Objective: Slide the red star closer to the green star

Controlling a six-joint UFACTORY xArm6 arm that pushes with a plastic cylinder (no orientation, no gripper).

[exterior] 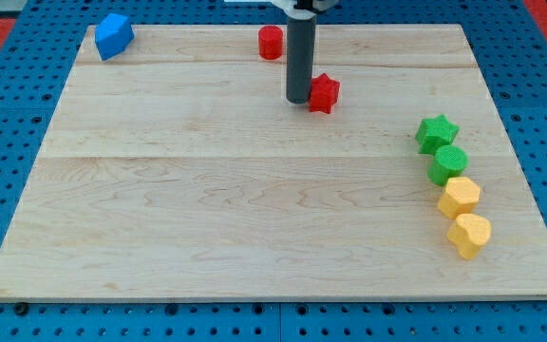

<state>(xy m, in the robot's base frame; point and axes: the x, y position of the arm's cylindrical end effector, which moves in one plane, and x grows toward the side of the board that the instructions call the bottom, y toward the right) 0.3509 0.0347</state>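
1. Nearest the view's bottom, the pale wooden counter [207, 237] is sitting on a blue pegboard base [8, 190].
2. At the view's right, a yellow heart [470, 235], yellow hexagon [460, 197], green cylinder [449, 163] and green star [436, 133] are lining up in a touching column.
3. Farther up, my tip [299, 99] is pressing against the red star's [324, 92] left side; my end effector is a bare rod, gripping nothing.
4. Farthest away, a red cylinder [271, 42] and a blue block [113, 35] are resting near the top edge.

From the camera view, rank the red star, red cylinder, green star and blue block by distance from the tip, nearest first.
Measured from my tip:
1. red star, right beside it on the view's right.
2. red cylinder, toward the view's top.
3. green star, at the view's right.
4. blue block, top left corner.
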